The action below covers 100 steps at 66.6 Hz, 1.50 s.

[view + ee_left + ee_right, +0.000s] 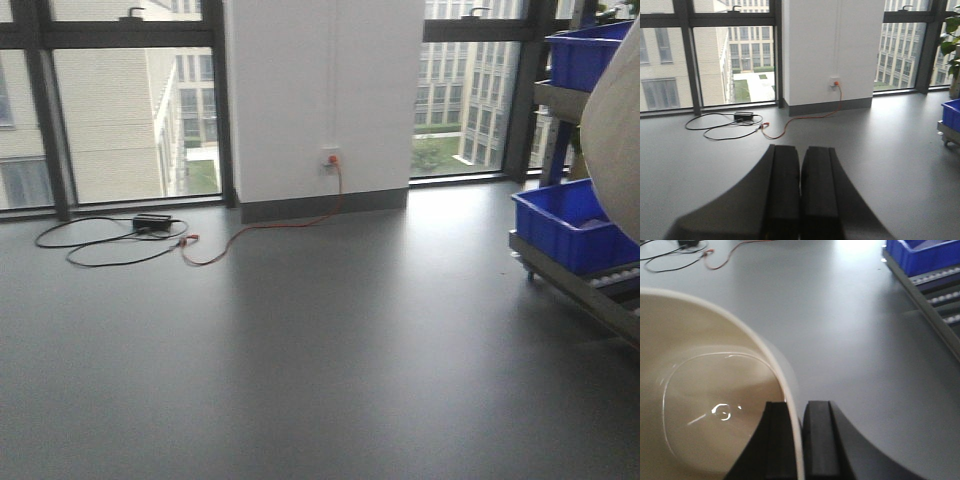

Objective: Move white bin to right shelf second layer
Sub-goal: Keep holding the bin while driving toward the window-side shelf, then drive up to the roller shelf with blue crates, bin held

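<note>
My right gripper [796, 412] is shut on the rim of the white bin [705, 390]; one finger is inside the tub, the other outside its wall. The bin hangs above the grey floor, and its pale outer side fills the right edge of the front view [615, 140]. The roller shelf [600, 285] stands at the right, with white roller tracks between grey rails showing in the right wrist view [940, 295]. My left gripper [801, 155] is shut and empty, held above the floor.
Blue crates sit on the rack, one low [570, 222], one higher [585, 50]. A white pillar [325, 100] with a socket and an orange cable [260, 235] stands ahead; black cables [110, 240] lie by the windows. A plant [951, 45] is at the far right.
</note>
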Motion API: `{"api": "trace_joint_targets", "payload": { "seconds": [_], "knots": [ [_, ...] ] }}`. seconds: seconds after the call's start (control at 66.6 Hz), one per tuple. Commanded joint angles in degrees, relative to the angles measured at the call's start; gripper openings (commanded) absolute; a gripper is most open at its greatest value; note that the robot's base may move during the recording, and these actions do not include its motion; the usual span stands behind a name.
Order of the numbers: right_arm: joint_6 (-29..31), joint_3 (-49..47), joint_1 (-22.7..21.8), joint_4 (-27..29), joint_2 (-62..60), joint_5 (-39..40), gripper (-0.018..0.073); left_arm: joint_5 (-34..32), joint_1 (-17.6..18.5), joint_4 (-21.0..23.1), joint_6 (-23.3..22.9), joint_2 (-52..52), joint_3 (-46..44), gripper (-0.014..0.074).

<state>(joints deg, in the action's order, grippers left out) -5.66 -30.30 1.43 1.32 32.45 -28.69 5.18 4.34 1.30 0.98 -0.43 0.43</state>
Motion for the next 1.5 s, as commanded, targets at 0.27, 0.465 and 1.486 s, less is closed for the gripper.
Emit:
{"api": "trace_joint_targets", "payload": {
  "seconds": [0.27,0.465,1.486],
  "knots": [
    [-0.1,-1.8,0.1,0.1,-0.1,5.7,0.0068,-4.6,0.2,0.4,-0.3,-0.9,2.1,0.0085],
    [-0.1,-1.8,0.1,0.1,-0.1,5.7,0.0068,-4.6,0.2,0.4,-0.3,-0.9,2.1,0.0085],
    [-0.1,-1.8,0.1,0.1,-0.1,5.7,0.0068,-4.6,0.2,0.4,-0.3,-0.9,2.1,0.0085]
  ]
}}
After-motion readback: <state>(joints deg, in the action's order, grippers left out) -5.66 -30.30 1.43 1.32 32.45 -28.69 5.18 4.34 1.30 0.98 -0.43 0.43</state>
